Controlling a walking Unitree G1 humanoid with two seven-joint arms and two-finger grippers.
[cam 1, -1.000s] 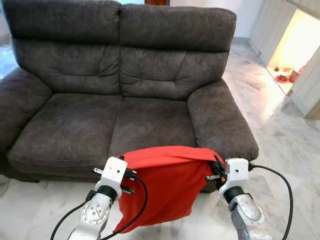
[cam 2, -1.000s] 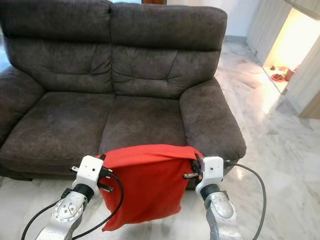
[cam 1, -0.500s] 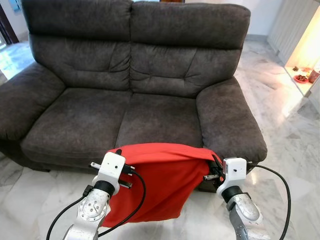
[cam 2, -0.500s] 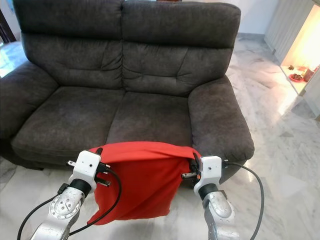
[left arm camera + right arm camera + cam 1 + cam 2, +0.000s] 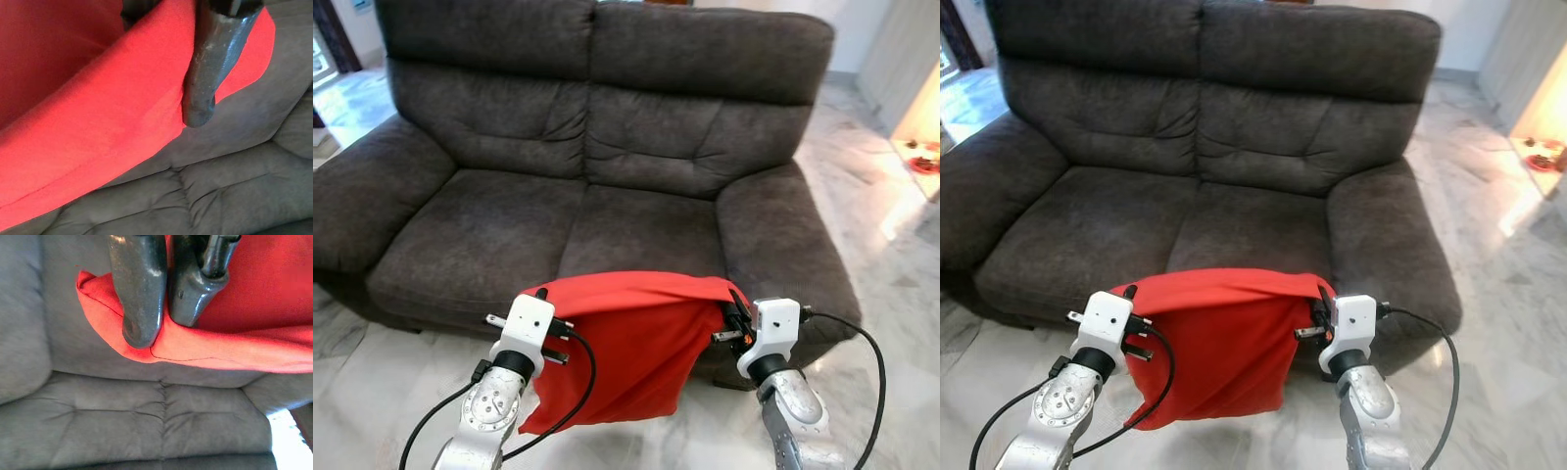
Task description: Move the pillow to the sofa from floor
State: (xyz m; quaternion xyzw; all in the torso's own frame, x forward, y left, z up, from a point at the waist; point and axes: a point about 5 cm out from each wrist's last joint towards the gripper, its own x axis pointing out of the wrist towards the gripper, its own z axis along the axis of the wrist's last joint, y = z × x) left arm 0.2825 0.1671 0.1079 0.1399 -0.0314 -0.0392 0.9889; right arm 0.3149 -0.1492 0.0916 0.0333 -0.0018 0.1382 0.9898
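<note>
A red pillow [image 5: 626, 343] hangs in front of the dark grey sofa [image 5: 499, 235], its top edge level with the front of the seat cushions. My left gripper [image 5: 546, 297] is shut on the pillow's upper left corner. At the upper right corner my right gripper [image 5: 732, 311] is shut on the cloth too. The right wrist view has both black fingers [image 5: 139, 293] pinching the red corner [image 5: 122, 340] over the sofa seat. In the left wrist view one black finger [image 5: 205, 73] presses the red fabric [image 5: 98, 127] above the grey cushion.
The sofa's right armrest [image 5: 783, 245] rises just behind my right gripper, and its left armrest [image 5: 372, 196] lies further left. White marble floor [image 5: 891, 255] surrounds the sofa. A lit alcove with small items [image 5: 925, 157] is at the far right.
The whole picture has shifted as the camera moved, so the sofa now sits more to the right. Both grippers still hold the pillow, with the two arms placed as before.
</note>
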